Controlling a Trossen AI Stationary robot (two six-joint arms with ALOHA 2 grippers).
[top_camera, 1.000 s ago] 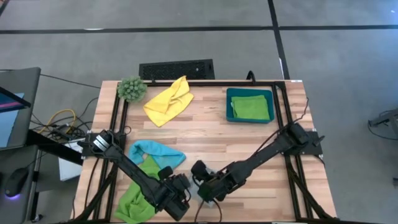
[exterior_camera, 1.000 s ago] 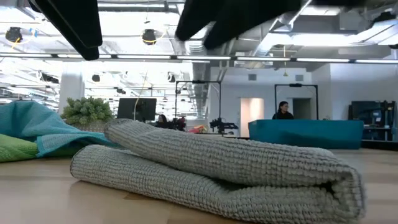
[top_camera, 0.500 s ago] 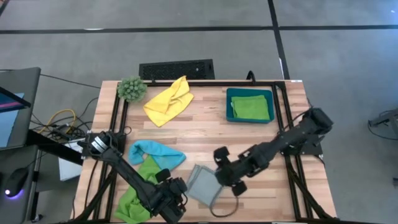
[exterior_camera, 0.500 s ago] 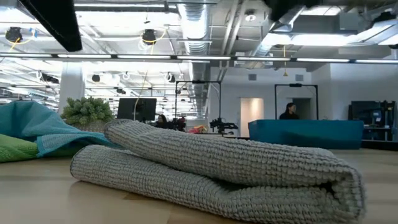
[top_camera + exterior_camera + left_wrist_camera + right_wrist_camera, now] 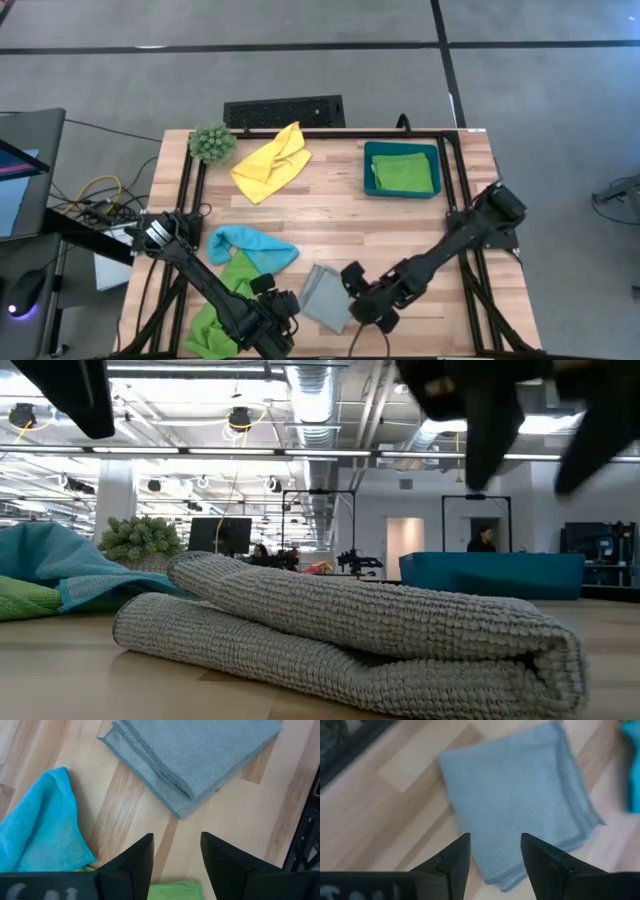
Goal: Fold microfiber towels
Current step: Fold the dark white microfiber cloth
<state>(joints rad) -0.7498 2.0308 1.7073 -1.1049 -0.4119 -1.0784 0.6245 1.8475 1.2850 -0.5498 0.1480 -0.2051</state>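
Note:
A folded grey towel (image 5: 322,296) lies flat on the wooden table near its front edge, and fills the low view (image 5: 350,630). My right gripper (image 5: 360,303) hovers open just above the towel's right part (image 5: 520,805), fingers slanting down, touching nothing. My left gripper (image 5: 283,318) stands open over bare wood to the left of the grey towel (image 5: 200,755), also touching nothing. A light blue towel (image 5: 250,247) and a lime green towel (image 5: 222,312) lie crumpled together at the left. A yellow towel (image 5: 270,163) lies crumpled at the back.
A teal tray (image 5: 370,170) at the back right holds a folded green towel (image 5: 404,172). A fuzzy green plant ball (image 5: 212,143) sits at the back left corner. A keyboard (image 5: 284,111) lies beyond the far edge. Black frame rails (image 5: 452,190) run along the table's sides.
My right gripper has drawn off the grey towel toward the table's right edge, uncovering it, then come down and back toward the near edge over the towel's right part, rolling a little. The grey towel has stayed where it was, folded.

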